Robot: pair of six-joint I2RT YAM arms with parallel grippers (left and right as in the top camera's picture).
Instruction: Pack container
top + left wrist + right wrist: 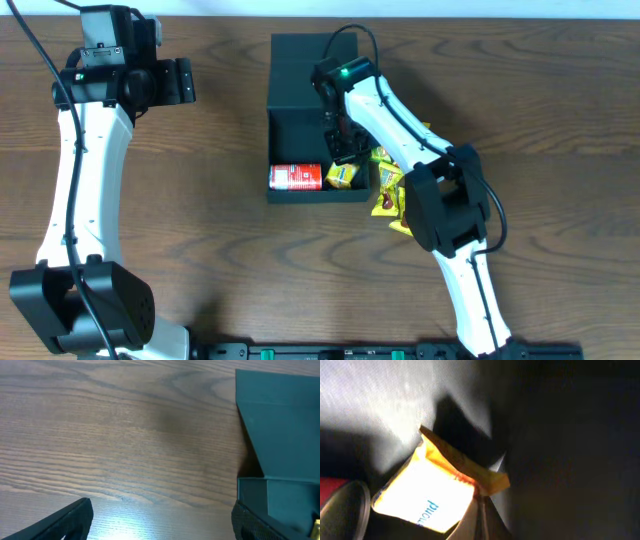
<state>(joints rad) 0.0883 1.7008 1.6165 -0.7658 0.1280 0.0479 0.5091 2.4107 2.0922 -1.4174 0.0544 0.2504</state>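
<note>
- Container (290, 125): dark teal square box at table centre, open at the top. Its lid (305, 55) is folded back at 12 o'clock.
- Contents: a red can (295, 177) lies on its side in the 7 o'clock corner. One yellow packet (343, 175) is just beside it at 5 o'clock.
- Loose packets (386, 190): yellow, on the table outside the box wall at 4 o'clock, partly under the right arm.
- Right gripper (345, 148): inside the box, over the packet. Its jaws are shut, but I cannot tell whether they hold the packet.
- Left gripper (190, 82): at 9 o'clock of the box and well apart from it. Its fingers (70, 520) are spread wide and hold nothing.
- Handling, as judged:
  - The box looks stiff and matte, so it should not be slippery in a grip.
  - It is probably light, so it may slide on the wood if nudged.
  - The best hold is a side wall at the rim.
  - The lid is thin and hinged; take it at its free edge, not near the fold.
- Hard to make out:
  - The box floor is in deep shade.
  - The right wrist view is mostly dark, and the packet's print is cut off there.
  - The count of loose packets is unclear.
  - The left wrist view crops the box at its right edge.
</note>
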